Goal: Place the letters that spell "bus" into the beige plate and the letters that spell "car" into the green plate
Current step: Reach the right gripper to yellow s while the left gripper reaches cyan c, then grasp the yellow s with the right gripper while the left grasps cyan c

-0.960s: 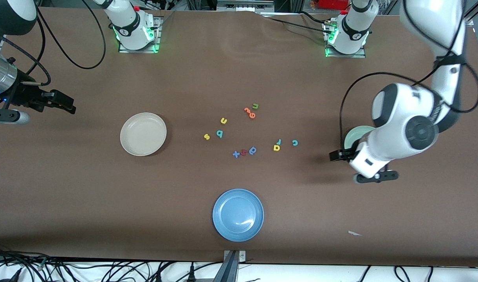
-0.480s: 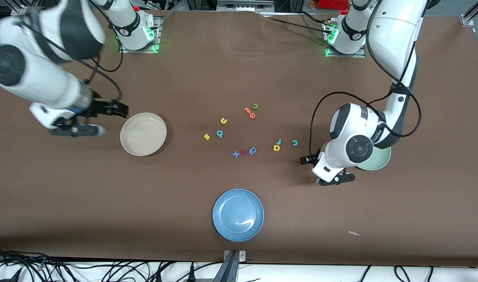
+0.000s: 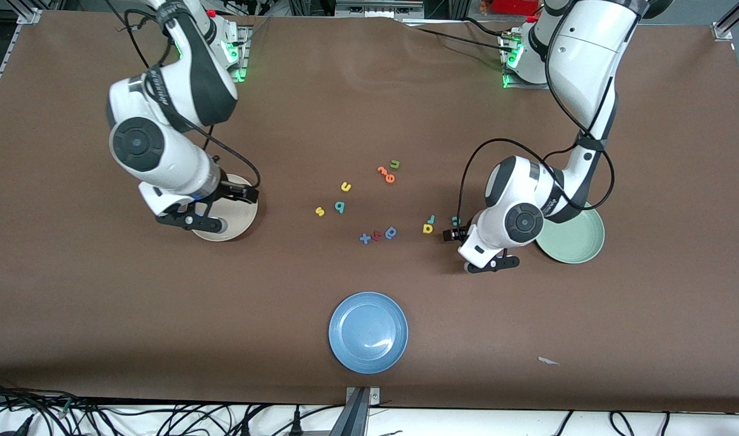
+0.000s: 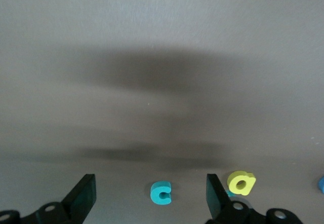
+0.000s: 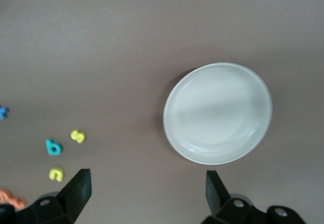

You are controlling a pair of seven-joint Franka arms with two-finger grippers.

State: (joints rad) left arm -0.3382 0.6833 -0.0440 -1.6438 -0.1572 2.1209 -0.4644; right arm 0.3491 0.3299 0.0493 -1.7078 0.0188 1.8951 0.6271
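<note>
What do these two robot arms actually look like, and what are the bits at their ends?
Both arms are glossy white rounded shells with dark grey round joint caps and black bands. A black cable loops along each. The bases glow green. The left gripper and the right gripper are small and black, each with two flat fingers.

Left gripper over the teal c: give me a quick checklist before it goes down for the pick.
1. Left gripper open: ok, jaws stand wide apart.
2. Small teal foam letter c between the jaws in the left wrist view: ok, roughly centred.
3. Neighbouring yellow foam letter a out of the closing path: cannot tell, it lies just outside one jaw.
4. Round pale green plate free to receive: ok, nothing in it, though the left arm covers part of it.
5. Right gripper out of the way: ok, open over the rim of the round beige plate, away from the c.
6. Letter c lying flat on the brown table: ok.
</note>
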